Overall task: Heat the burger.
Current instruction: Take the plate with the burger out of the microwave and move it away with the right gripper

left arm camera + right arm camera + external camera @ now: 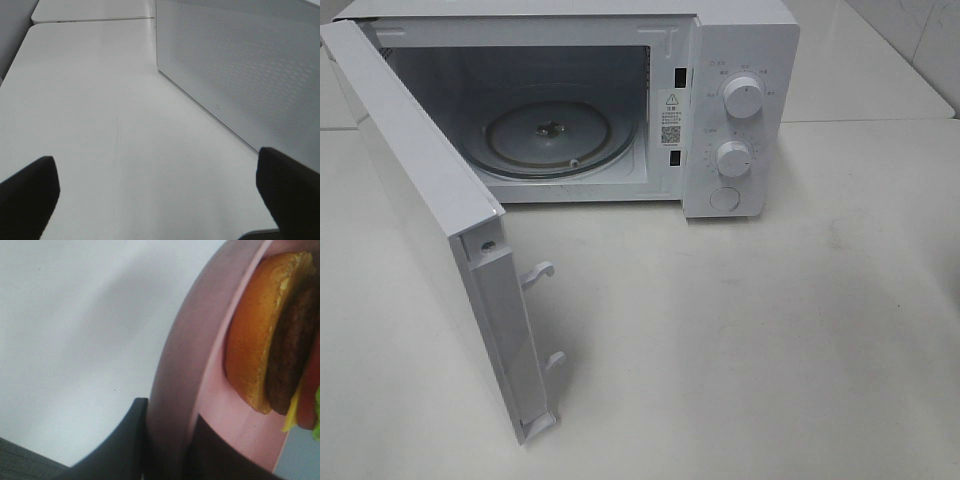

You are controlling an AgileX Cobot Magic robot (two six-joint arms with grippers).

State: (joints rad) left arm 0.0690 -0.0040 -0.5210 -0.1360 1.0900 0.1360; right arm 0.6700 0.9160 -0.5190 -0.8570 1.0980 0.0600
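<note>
The burger (272, 335), with its golden-brown bun, dark patty and a bit of green lettuce, sits on a pink plate (180, 370) and appears only in the right wrist view. My right gripper (167, 440) is shut on the plate's rim, one dark finger on each side. My left gripper (160, 200) is open with nothing between its fingers (27, 195), low over the white table beside the microwave door (240, 65). Neither arm shows in the high view.
The white microwave (740, 60) stands at the back of the table (770, 340) with its door (430, 230) swung wide open to the left. Its glass turntable (548, 135) is bare. Two knobs (742, 97) are on its right panel.
</note>
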